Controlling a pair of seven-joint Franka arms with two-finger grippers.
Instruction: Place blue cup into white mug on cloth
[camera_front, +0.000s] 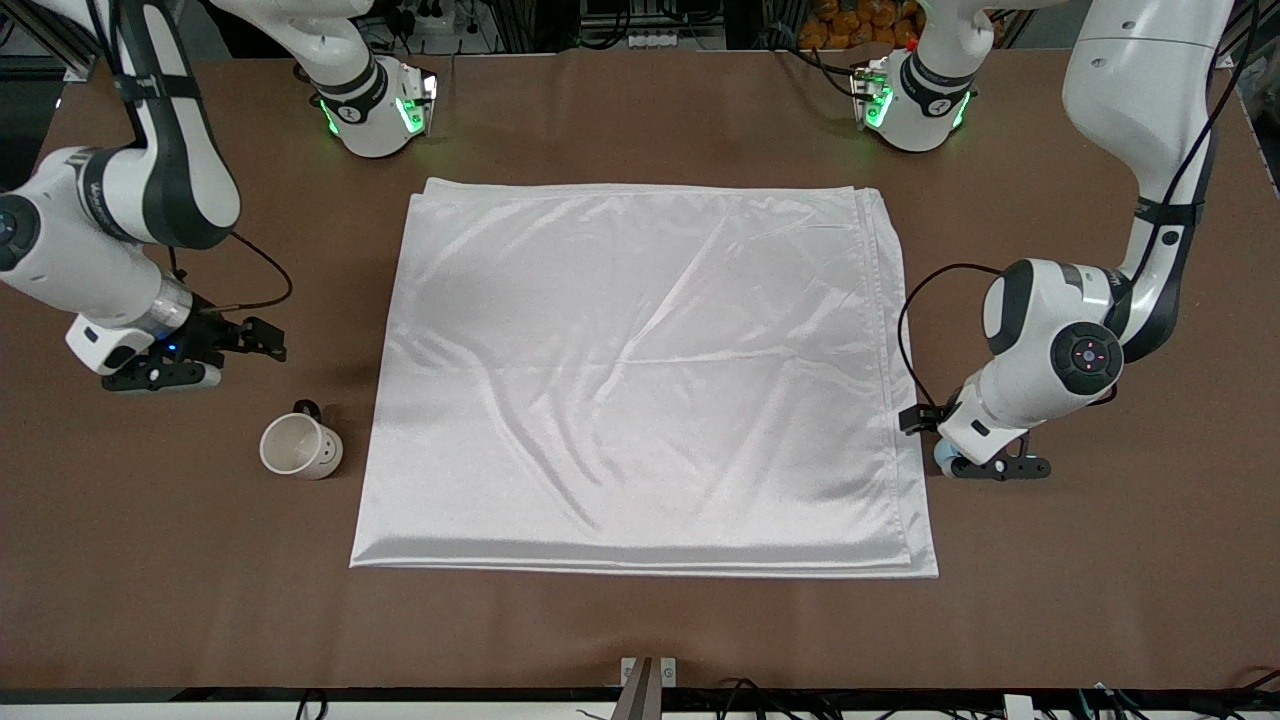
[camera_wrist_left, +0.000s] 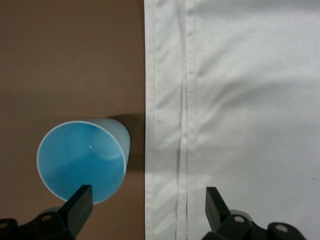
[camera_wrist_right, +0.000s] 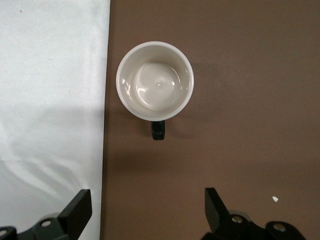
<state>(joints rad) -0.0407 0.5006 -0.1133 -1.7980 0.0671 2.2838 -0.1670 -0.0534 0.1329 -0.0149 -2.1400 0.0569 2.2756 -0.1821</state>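
left gripper (camera_wrist_left: 145, 200): spread, empty | cup (camera_wrist_left: 82, 160): upright, off-centre at one finger | right gripper (camera_wrist_right: 145, 205): spread, empty, over table near mug (camera_wrist_right: 155, 81) | both off cloth (camera_front: 640, 370)

The cloth (camera_front: 640, 380) lies mid-table, the white mug (camera_front: 300, 446) beside its right-arm end, the blue cup (camera_wrist_left: 85, 160) beside its left-arm end.

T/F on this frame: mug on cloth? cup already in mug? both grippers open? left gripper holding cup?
1. The white mug stands on the cloth. False: it is on the bare table beside it.
2. The blue cup is inside the mug. False: it stands on the table, at the left arm's end.
3. The left gripper and right gripper are both open. True.
4. The left gripper holds the cup. False: nothing is gripped.
5. The mug is upright and empty. True.
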